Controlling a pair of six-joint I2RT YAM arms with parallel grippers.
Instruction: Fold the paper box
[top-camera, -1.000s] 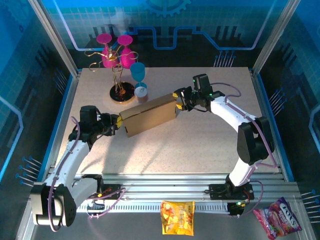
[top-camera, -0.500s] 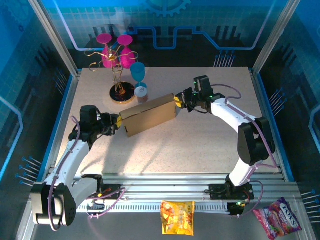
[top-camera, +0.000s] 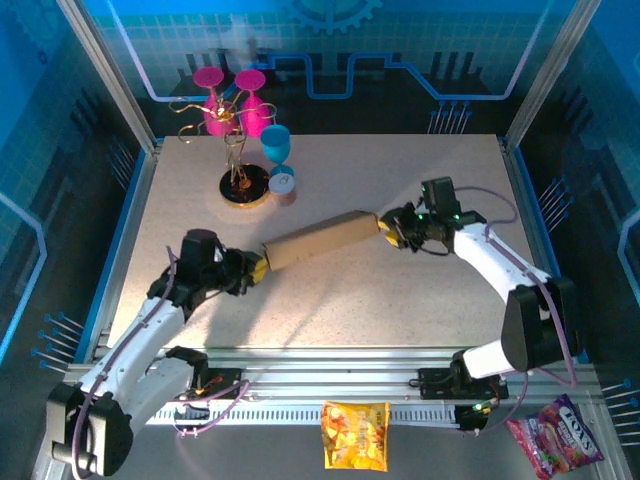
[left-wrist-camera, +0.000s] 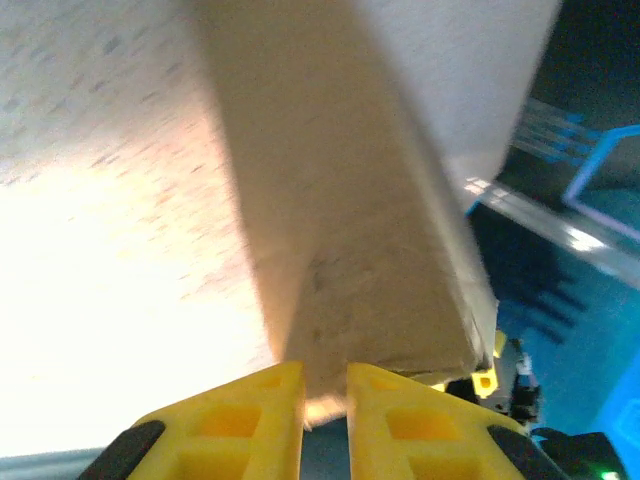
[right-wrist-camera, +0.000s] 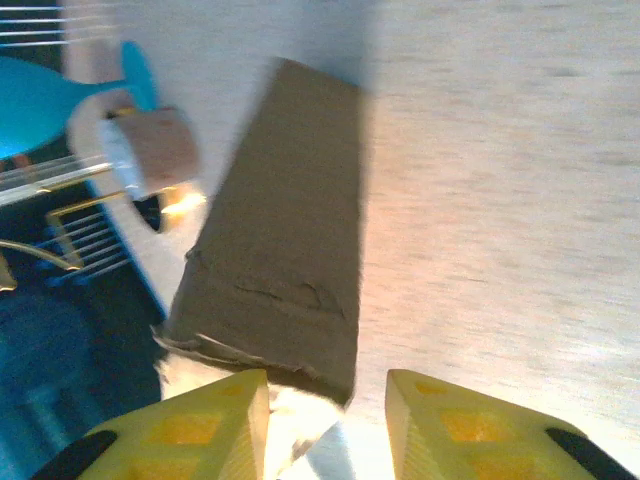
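The paper box (top-camera: 322, 240) is seen folded shut, long and narrow, lying slantwise at mid bench (top-camera: 420, 300) between the two hands. Its left end is met by the left hand (top-camera: 256, 270). On the left wrist view the hand (left-wrist-camera: 325, 385) is closed almost together, with its fingertips at the box's near edge. The right hand (top-camera: 386, 228) is placed at the box's right end. On the right wrist view the fingers (right-wrist-camera: 440, 420) are held apart, with the box (right-wrist-camera: 290, 250) end between them and bench seen beside one finger.
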